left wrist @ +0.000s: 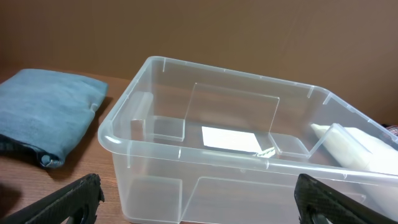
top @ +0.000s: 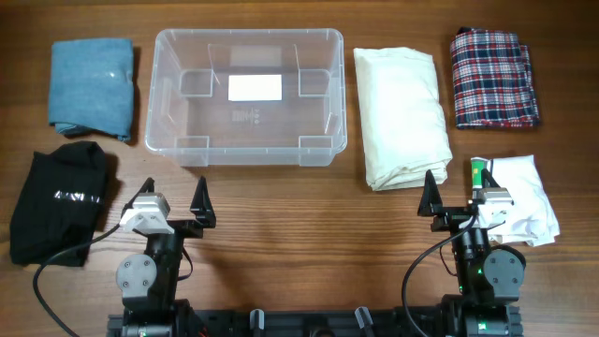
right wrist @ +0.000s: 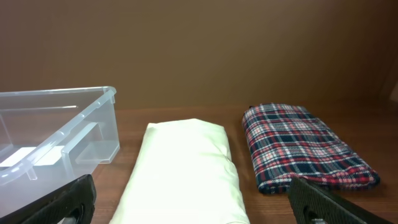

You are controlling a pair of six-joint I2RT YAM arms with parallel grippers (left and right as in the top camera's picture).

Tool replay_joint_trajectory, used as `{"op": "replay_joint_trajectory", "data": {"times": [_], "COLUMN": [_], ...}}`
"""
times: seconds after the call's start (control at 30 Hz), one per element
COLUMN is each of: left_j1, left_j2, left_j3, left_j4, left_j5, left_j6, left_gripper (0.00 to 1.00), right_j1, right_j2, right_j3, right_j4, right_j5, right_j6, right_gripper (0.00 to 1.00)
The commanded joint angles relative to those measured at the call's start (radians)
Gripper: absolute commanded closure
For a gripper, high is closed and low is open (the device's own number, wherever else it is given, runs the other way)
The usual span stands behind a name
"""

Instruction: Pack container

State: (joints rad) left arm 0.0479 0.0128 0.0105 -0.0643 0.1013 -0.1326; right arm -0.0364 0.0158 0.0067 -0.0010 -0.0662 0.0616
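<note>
The clear plastic container (top: 168,112) stands empty at the back middle of the table, a white label on its base; it also shows in the left wrist view (left wrist: 149,146) and the right wrist view (right wrist: 68,134). My left gripper (top: 174,198) is open and empty, in front of the container's left half. My right gripper (top: 459,195) is open and empty, in front of a folded cream cloth (top: 402,117), which also shows in the right wrist view (right wrist: 186,171).
A folded blue cloth (top: 92,84) lies at the back left, a black garment (top: 61,201) at the front left. A red plaid cloth (top: 493,77) lies at the back right, a white garment (top: 524,192) with a green tag at the front right.
</note>
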Motion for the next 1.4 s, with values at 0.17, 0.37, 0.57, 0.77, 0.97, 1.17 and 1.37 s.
{"op": "replay_joint_trajectory", "data": {"times": [0.17,0.37,0.57,0.77,0.97,1.17,1.37], "left_j1": [0.005,0.005,0.005,0.005,0.005,0.005,0.005], "left_j2": [-0.006,-0.006,-0.006,-0.006,-0.006,-0.006,-0.006], "left_j3": [-0.005,-0.005,-0.005,-0.005,-0.005,-0.005,-0.005], "left_j4": [-0.005,-0.005,-0.005,-0.005,-0.005,-0.005,-0.005], "left_j5": [-0.009,-0.009,-0.009,-0.009,-0.009,-0.009,-0.009], "left_j6": [-0.005,-0.006,-0.006,-0.006,-0.006,-0.006,-0.006], "left_gripper": [0.00,0.00,0.00,0.00,0.00,0.00,0.00], "right_j1": [-0.005,-0.005,-0.005,-0.005,-0.007,-0.011,-0.068], "right_j2": [-0.002,-0.002,-0.002,-0.002,0.074,0.580,1.244], "right_j3": [-0.002,-0.002,-0.002,-0.001,0.065,0.452,1.159], "right_j4": [0.003,0.003,0.006,0.031,0.065,0.023,-0.500], "right_j5": [0.017,0.017,0.039,0.090,-0.030,-0.186,-0.325], "right_j6": [-0.007,-0.008,-0.060,-0.084,0.001,-0.011,-0.107], "right_gripper": [0.00,0.00,0.00,0.00,0.00,0.00,0.00]}}
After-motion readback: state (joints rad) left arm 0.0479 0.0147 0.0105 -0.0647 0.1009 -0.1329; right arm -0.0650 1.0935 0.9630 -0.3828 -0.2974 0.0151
